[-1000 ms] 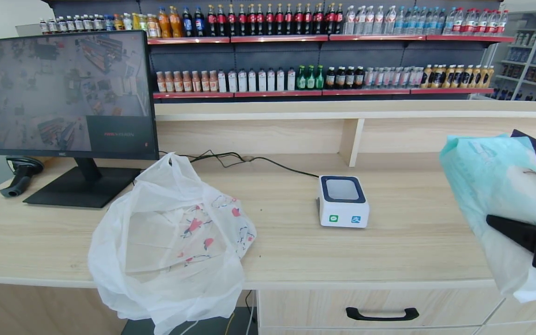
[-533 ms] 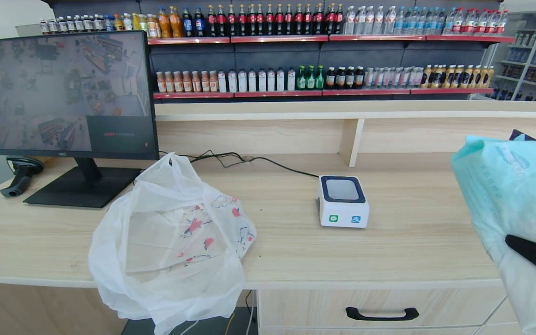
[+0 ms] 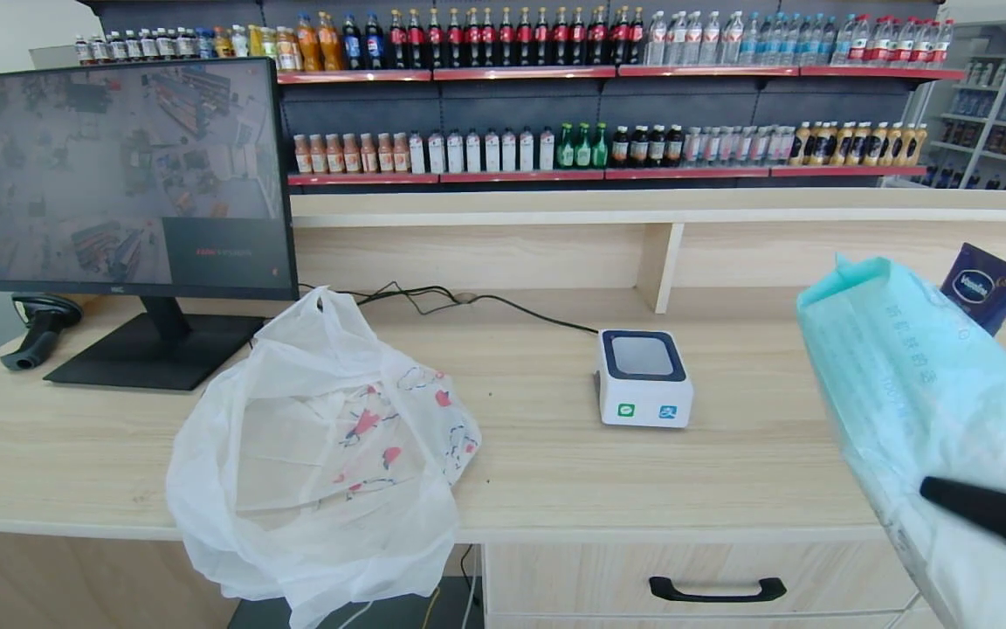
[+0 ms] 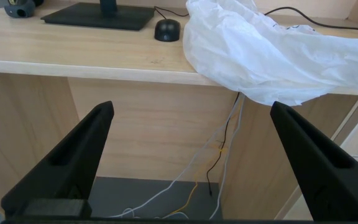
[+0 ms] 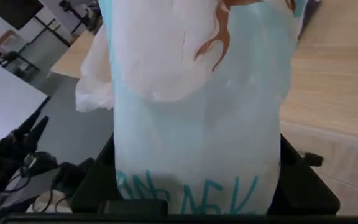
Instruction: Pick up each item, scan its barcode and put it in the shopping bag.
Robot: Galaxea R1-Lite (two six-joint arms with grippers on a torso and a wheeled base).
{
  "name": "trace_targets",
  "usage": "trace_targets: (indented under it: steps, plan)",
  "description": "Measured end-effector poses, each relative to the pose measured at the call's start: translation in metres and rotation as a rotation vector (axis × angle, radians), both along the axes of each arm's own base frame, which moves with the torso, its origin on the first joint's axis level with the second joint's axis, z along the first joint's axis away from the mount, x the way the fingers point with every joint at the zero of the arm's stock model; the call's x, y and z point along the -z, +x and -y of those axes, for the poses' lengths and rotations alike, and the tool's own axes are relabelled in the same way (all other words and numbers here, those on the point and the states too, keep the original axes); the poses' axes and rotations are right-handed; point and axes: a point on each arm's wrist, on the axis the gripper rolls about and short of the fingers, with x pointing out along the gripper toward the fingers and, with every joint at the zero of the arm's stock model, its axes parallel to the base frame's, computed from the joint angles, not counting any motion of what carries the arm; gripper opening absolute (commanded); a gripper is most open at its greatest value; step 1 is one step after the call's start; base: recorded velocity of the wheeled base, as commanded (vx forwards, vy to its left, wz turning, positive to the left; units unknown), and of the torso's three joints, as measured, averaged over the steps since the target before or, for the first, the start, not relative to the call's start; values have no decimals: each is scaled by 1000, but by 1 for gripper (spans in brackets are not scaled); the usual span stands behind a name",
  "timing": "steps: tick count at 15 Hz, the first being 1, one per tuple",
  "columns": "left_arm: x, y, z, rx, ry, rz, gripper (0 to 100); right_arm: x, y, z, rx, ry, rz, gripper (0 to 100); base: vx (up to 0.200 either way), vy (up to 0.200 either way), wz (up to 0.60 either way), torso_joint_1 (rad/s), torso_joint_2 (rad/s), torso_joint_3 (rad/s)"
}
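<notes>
A mint-green soft pack (image 3: 896, 384) hangs tilted above the counter's right end, with my right gripper (image 3: 957, 507) shut on its lower part. In the right wrist view the pack (image 5: 197, 118) sits squeezed between the two black fingers (image 5: 98, 183). A white scanner box (image 3: 644, 377) stands mid-counter, to the pack's left. The white shopping bag (image 3: 320, 463) slumps over the front edge at the left. My left gripper (image 4: 191, 162) hangs open and empty below the counter edge, under the bag (image 4: 272, 56).
A dark blue packet (image 3: 983, 286) stands behind the pack at the far right. A monitor (image 3: 119, 175) and a handheld scanner (image 3: 36, 336) stand at the left. A cable (image 3: 468, 301) runs to the scanner box. Beneath the counter is a drawer handle (image 3: 717, 590).
The pack has turned in my right gripper, so its long narrow side now faces the head camera, and it has shifted left. The dark blue packet behind it is uncovered.
</notes>
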Motion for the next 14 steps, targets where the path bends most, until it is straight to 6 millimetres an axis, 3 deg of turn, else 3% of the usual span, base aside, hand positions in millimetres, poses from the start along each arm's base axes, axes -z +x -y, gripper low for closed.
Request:
trace_targets:
  steps: [4, 9, 14]
  plan:
    - [0, 0, 0, 0, 0, 0, 100, -16, 15, -7, -72, 211, -83, 0, 0, 0, 0, 0, 0, 0]
    - [0, 0, 0, 0, 0, 0, 100, -38, 54, -21, -68, 523, -268, 0, 0, 0, 0, 0, 0, 0]
    - [0, 0, 0, 0, 0, 0, 100, -30, 69, -39, -100, 617, -473, 0, 0, 0, 0, 0, 0, 0]
